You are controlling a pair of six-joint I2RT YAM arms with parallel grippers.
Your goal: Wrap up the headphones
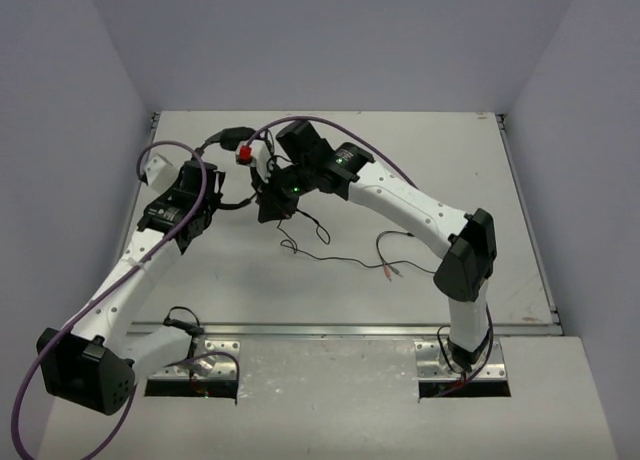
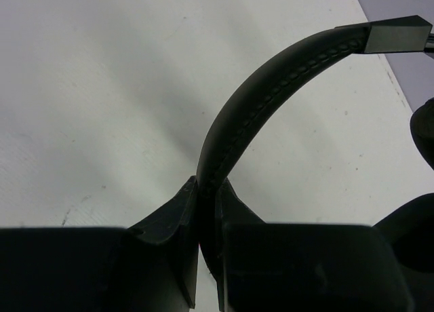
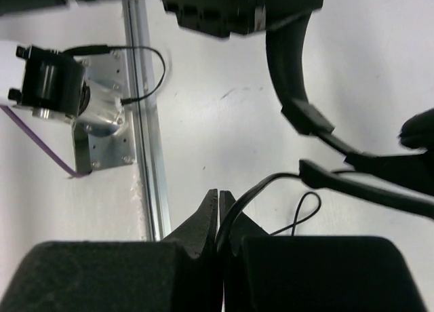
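So the left gripper (image 2: pixel 207 190) is clamped tight on the headphones (image 2: pixel 271 88) at the headband, over the far-left part of the table (image 1: pixel 450 150). The right gripper (image 3: pixel 218 198) is pinched together on the thin cable (image 3: pixel 261 184), with the rest trailing loose across the table.

Top camera looks down; both wrist cameras closely share headphones (image 2: pixel 258 88).

I see the black headphones (image 2: pixel 271 88) with their stitched headband (image 2: pixel 230 139) clamped in the left end effector (image 2: pixel 207 203). Their thin cable (image 1: pixel 335 257), pinched by the right end effector (image 3: pixel 219 203), trails in loose loops across the tabletop (image 1: pixel 450 160), reddish plugs (image 1: pixel 390 272) free.
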